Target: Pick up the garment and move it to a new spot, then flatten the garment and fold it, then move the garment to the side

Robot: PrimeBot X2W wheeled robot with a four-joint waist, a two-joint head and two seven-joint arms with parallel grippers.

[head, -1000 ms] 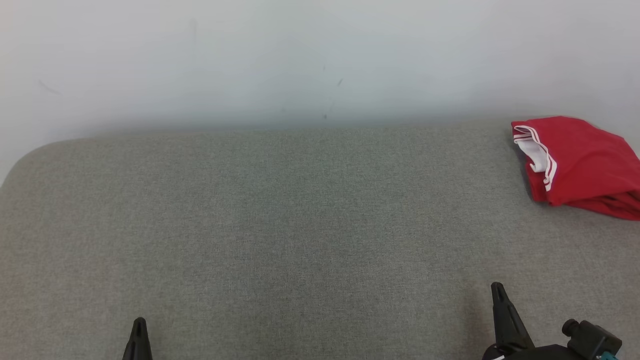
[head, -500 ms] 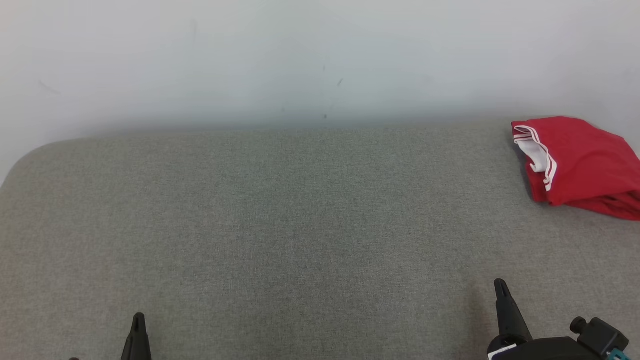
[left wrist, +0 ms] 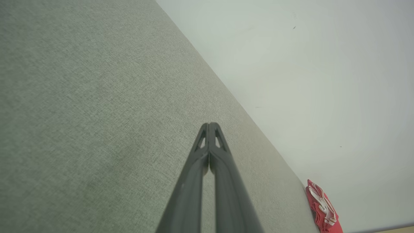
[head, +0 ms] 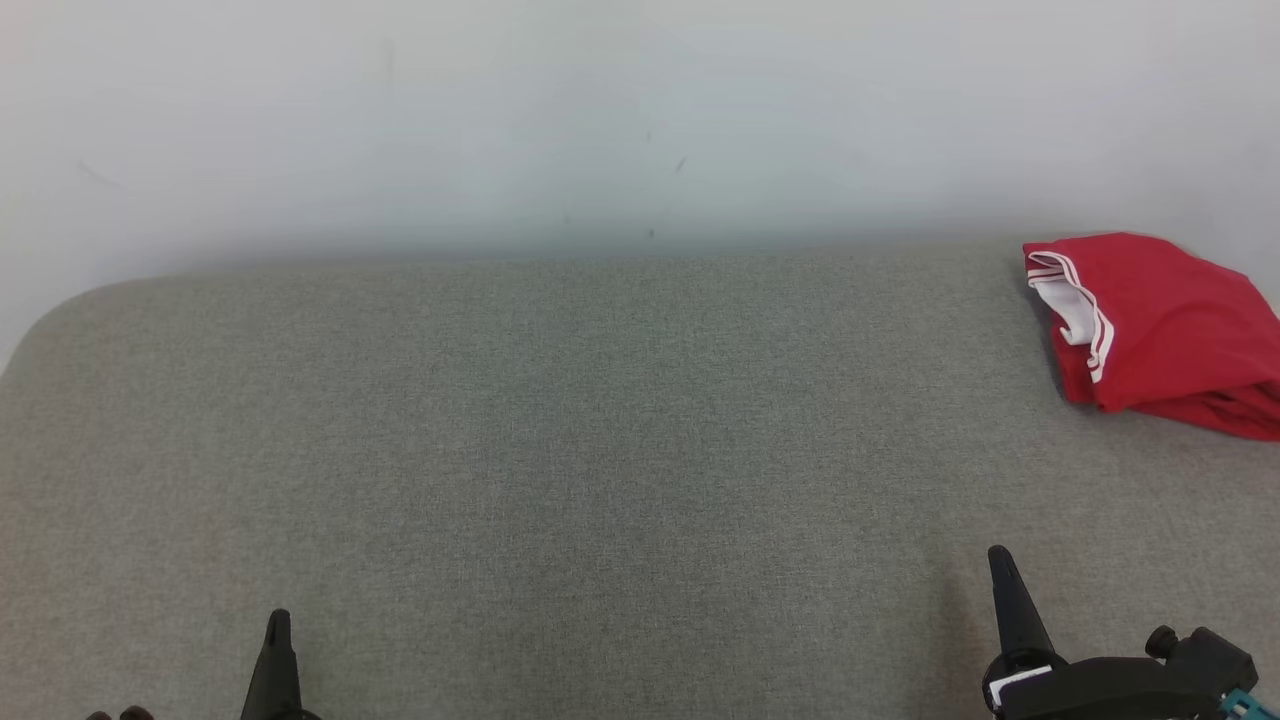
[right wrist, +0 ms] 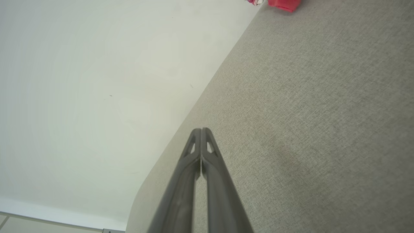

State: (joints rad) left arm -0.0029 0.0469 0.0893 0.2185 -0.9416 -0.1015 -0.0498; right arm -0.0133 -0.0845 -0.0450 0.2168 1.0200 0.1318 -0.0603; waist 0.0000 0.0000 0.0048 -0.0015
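Note:
The garment point(head: 1165, 325) is red with white striped trim and lies folded in a compact bundle at the far right of the grey fabric surface point(head: 600, 450), close to the wall. It also shows as a small red patch point(left wrist: 323, 208) in the left wrist view and at the top edge point(right wrist: 280, 4) of the right wrist view. My left gripper point(head: 277, 622) stands at the bottom left, shut and empty, fingertips pressed together point(left wrist: 209, 124). At the bottom right my right gripper point(head: 997, 558) is likewise shut with nothing in it point(right wrist: 201, 130), well short of the garment.
A pale wall point(head: 600, 120) rises right behind the grey surface. The surface's far left corner point(head: 60, 310) is rounded. The garment lies partly past the head view's right edge.
Both grippers have crept a little forward over the surface, the right arm's wrist showing more. The garment has not moved.

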